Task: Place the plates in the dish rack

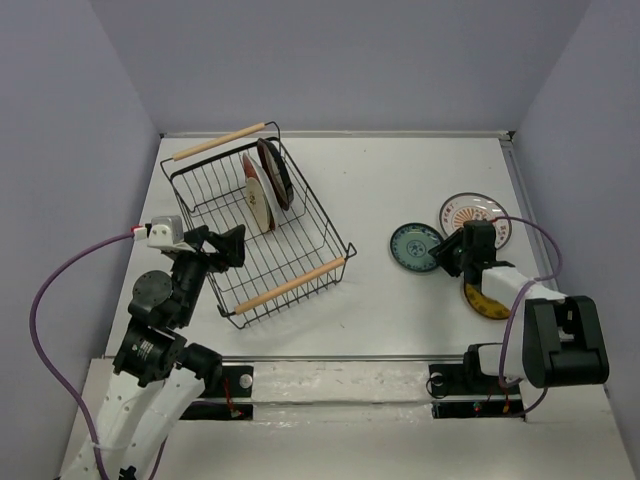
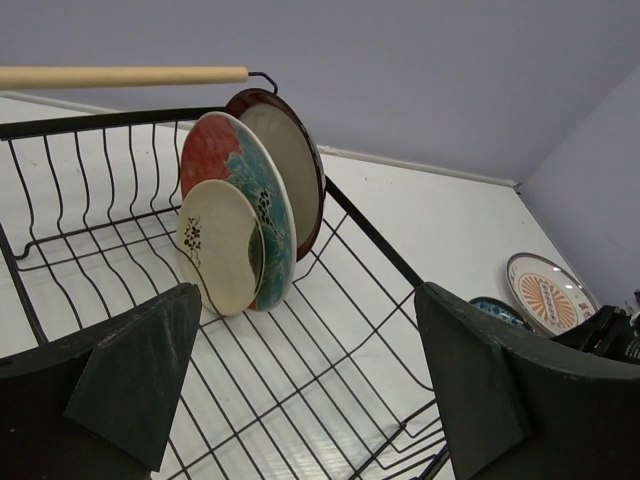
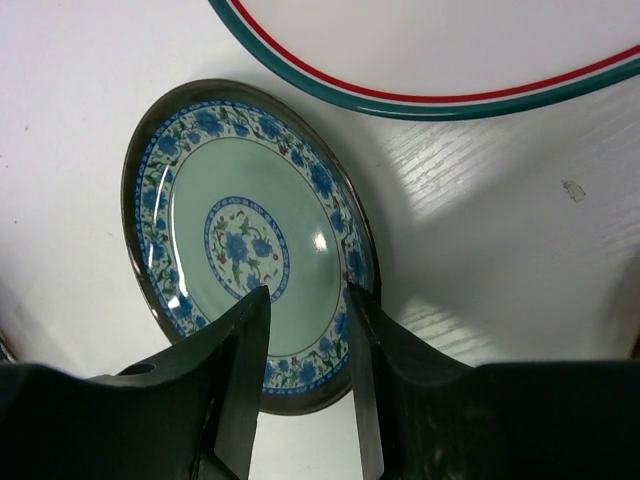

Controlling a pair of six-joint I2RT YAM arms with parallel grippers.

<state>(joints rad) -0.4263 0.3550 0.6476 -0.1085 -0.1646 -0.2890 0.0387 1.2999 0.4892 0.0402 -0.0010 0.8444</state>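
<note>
The right gripper (image 3: pixel 305 340) is seen with its two fingers a little way apart, and nothing is held between them. It is placed low over the right edge of the small teal-blue plate (image 3: pixel 250 240). This plate is laid flat on the white table (image 1: pixel 380 190). Whether the fingers touch the plate cannot be told. The white plate with the orange sunburst (image 1: pixel 470 212) is laid flat just beside it, further back. The yellow plate (image 1: pixel 487 302) is laid closer to the arms and is partly hidden by the right arm.

The left gripper (image 2: pixel 310 400) is opened very wide, and nothing is held in it. It is placed over the near part of the dish rack (image 1: pixel 310 215). Three plates are stood on edge close together at the far end of the rack. The cream plate with the black mark (image 2: pixel 218 250) is set nearest the gripper. The red-and-teal floral plate (image 2: pixel 245 160) is set behind it, and the maroon-rimmed plate (image 2: pixel 295 160) is set at the back. The rack is placed on the left side of the table, turned at a slant. A wooden handle (image 1: pixel 218 142) is fixed at each end.
</note>
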